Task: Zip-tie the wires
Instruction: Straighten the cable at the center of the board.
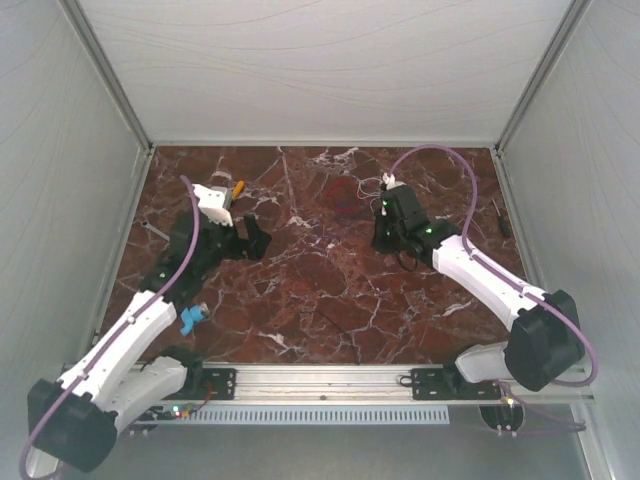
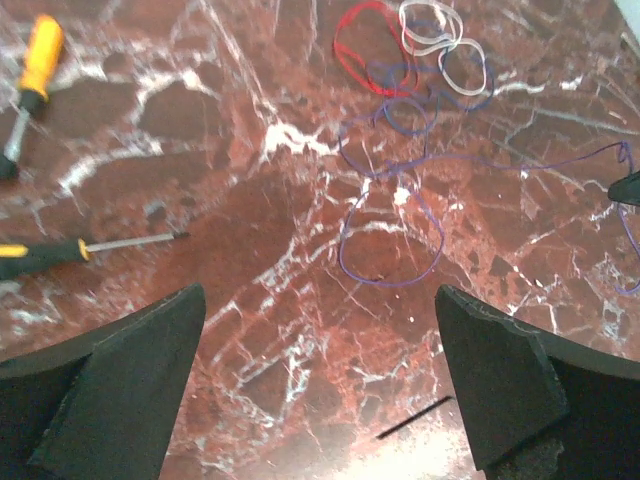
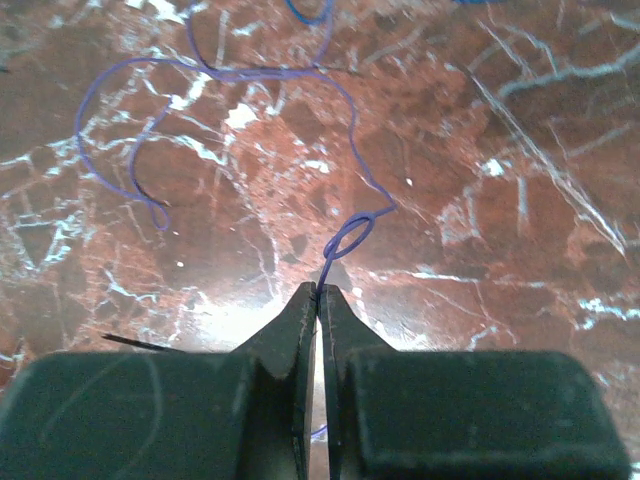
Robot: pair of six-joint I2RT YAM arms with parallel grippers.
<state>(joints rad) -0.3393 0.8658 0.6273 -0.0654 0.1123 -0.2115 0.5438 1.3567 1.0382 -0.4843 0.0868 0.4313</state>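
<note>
The wires (image 2: 400,110) lie on the marble as a loose tangle of thin loops, with red (image 2: 362,55) and whitish (image 2: 442,38) strands at the far side and a large blue-purple loop (image 2: 390,240) nearer. In the top view the wires (image 1: 345,190) are only a faint tangle. My left gripper (image 2: 320,300) hangs wide open above bare marble just short of the purple loop, holding nothing. My right gripper (image 3: 318,292) is shut on a blue-purple strand (image 3: 350,237), which leaves its tips with a small loop and trails off to the tangle. Seen from above, the left gripper (image 1: 243,240) and right gripper (image 1: 384,238) flank the tangle.
Two yellow-handled screwdrivers (image 2: 40,60) (image 2: 60,255) lie left of the left gripper. A thin black strip (image 2: 415,418) rests on the marble near its right finger. A small dark tool (image 1: 503,220) lies by the right wall. White walls enclose the table (image 1: 300,330).
</note>
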